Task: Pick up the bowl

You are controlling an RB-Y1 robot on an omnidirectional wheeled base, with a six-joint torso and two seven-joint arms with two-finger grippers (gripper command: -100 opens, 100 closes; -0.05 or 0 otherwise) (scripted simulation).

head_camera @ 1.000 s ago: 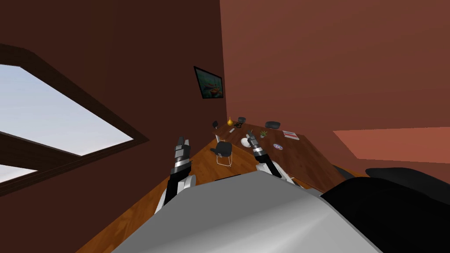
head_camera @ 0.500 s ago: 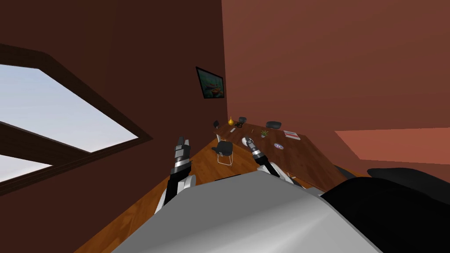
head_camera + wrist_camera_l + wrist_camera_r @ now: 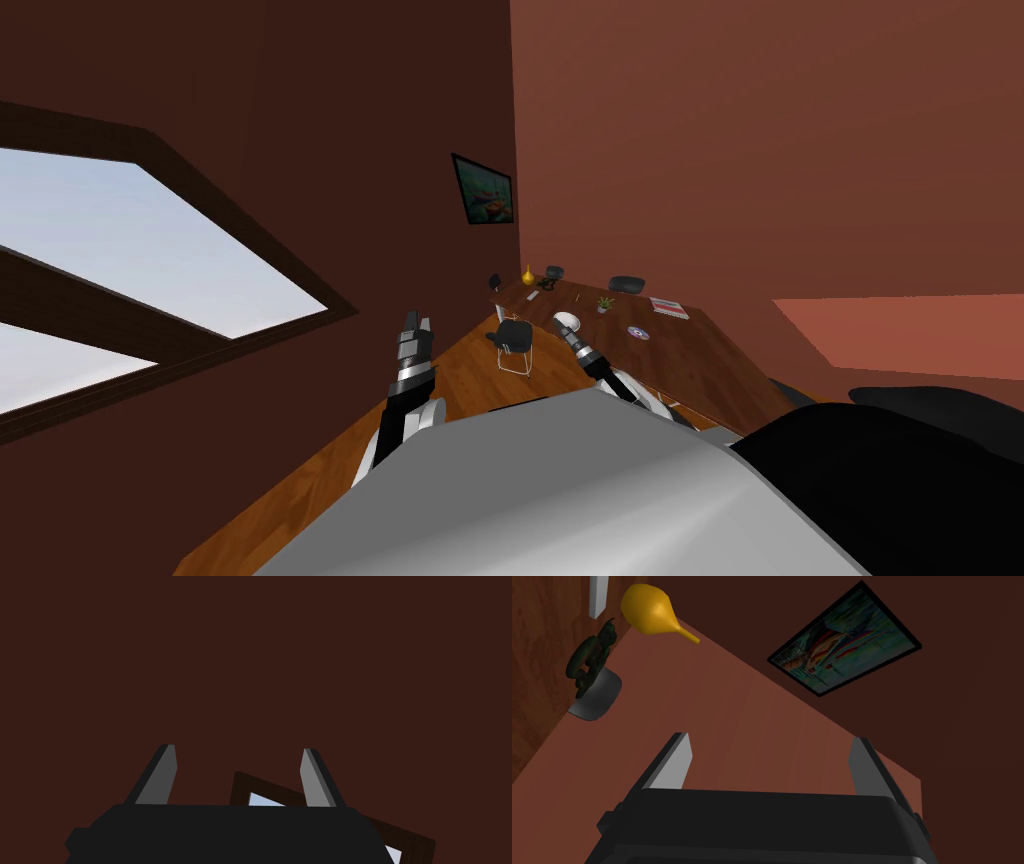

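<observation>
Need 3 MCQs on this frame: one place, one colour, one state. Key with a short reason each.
1. Where is the bowl?
A) on the table
B) on a shelf
C) in a sink

2. What colour is the vase?
A) blue
B) yellow
C) white

3. What state is the right pincer in?
A) shut on the bowl
B) shut on nothing
C) open

Key:
1 A: the head view has the bowl on the tabletop, near its edge.
2 B: it is plainly yellow in the right wrist view.
3 C: its fingers stand wide apart with nothing between them.
</observation>
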